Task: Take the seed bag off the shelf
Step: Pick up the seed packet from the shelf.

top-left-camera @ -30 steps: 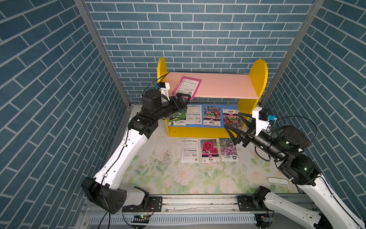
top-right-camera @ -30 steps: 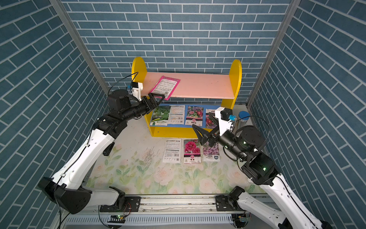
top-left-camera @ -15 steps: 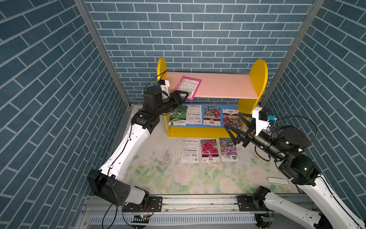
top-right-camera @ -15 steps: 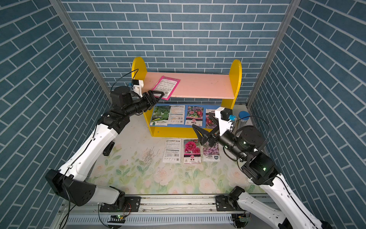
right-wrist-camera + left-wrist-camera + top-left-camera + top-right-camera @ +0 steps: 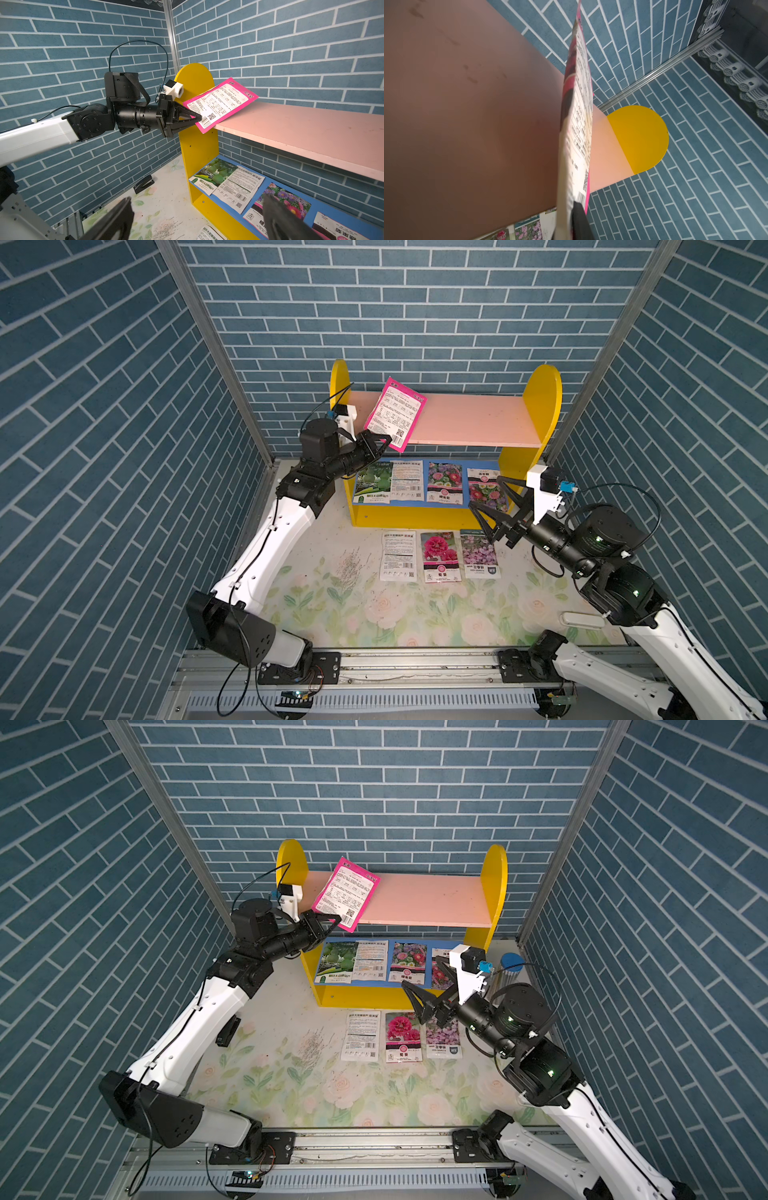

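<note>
Left gripper: black, jaws clamped flat on the near corner of the seed bag, beside its barcode. The arm reaches in from the left wall, level with the upper tier.

Seed bag: pink-bordered packet, printed white panel facing up. It sits tilted over the left end of the shelf's pink upper board. The gripped corner hangs past the board's front edge and the far end is raised toward the brick wall. In the right wrist view its underside meets the board's front corner.

Shelf: two tiers between yellow round-topped side panels, standing against the back wall. The rest of the upper board is bare.

Blue lower board: four packets laid in a row, one green-fruit, one text-side up, two floral.

Right gripper: jaws spread wide, nothing between them. It hovers in front of the shelf's right end, near the lower tier.

Floral mat: three packets side by side just in front of the shelf. A small black clip-like item lies near the left wall.
</note>
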`<move>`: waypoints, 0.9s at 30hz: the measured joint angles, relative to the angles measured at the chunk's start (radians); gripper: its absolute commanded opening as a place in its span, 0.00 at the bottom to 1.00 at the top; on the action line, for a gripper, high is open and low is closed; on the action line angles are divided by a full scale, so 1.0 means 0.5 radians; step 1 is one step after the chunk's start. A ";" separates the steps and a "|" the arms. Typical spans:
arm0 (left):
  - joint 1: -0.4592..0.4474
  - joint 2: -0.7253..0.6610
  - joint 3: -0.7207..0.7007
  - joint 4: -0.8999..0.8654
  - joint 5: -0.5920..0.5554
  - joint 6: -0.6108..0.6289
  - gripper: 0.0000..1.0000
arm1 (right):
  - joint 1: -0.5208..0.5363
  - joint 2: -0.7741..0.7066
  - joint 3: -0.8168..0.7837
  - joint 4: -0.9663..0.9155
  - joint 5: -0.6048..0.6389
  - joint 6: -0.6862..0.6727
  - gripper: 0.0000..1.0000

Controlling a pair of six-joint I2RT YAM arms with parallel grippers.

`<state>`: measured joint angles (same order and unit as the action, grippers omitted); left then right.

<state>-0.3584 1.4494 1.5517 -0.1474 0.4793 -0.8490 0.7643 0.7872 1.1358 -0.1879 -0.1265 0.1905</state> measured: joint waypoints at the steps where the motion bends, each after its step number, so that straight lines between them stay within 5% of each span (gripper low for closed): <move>1: 0.001 -0.009 -0.018 0.026 0.011 0.013 0.00 | 0.000 -0.004 -0.038 0.036 -0.005 0.027 0.96; 17: -0.029 -0.774 -0.724 0.635 0.292 0.181 0.00 | -0.008 0.272 -0.366 0.980 -0.288 0.594 0.86; 27: -0.297 -1.026 -0.986 0.970 0.341 0.216 0.00 | -0.063 0.752 -0.286 1.777 -0.720 1.032 0.80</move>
<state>-0.5068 0.9363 1.0584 0.3378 0.6498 -0.7410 0.7326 1.1629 0.9928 0.7006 -0.4866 0.7063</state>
